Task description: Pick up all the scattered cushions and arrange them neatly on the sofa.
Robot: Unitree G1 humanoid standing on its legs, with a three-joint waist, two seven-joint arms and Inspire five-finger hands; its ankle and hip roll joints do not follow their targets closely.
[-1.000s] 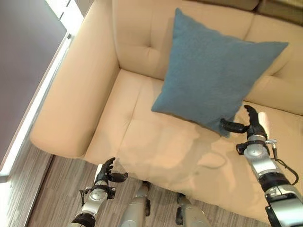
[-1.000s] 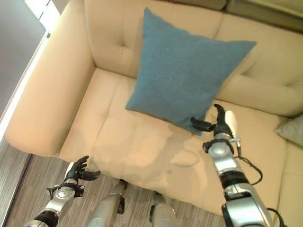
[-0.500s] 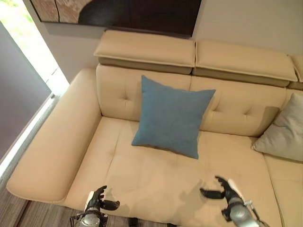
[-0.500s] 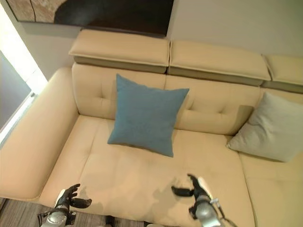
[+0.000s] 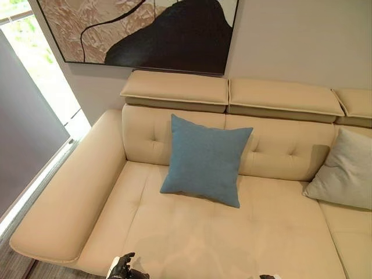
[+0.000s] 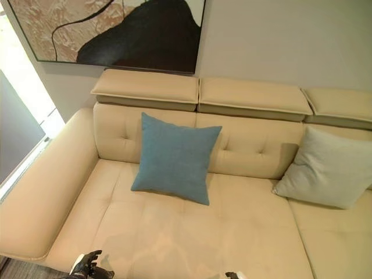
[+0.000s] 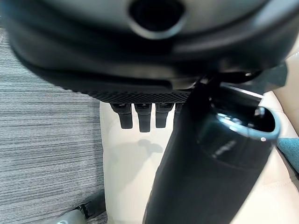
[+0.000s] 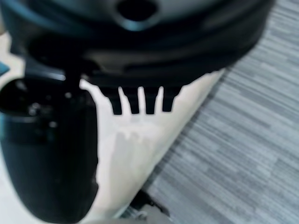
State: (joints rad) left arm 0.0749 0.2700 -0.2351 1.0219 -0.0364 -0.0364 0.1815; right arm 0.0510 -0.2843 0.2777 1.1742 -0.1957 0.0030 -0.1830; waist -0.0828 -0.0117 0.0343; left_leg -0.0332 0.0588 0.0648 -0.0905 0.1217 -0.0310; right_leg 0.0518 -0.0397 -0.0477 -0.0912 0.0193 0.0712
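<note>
Blue cushion (image 5: 206,158) upright on sofa (image 5: 192,232), no legible writing

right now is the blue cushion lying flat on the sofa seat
No, the blue cushion stands tilted, its top edge leaning on the sofa backrest and its bottom edge resting on the seat.

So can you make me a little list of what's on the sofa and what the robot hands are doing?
sofa: beige sofa, under a painting on the wall
blue cushion: blue cushion upright, leaning on the backrest, left of the middle
grey cushion: grey cushion leaning at the right end of the sofa
left robot hand: left robot hand low by the sofa's front edge, fingers relaxed, holding nothing
right robot hand: right robot hand over the sofa's front edge, fingers straight, holding nothing
</note>
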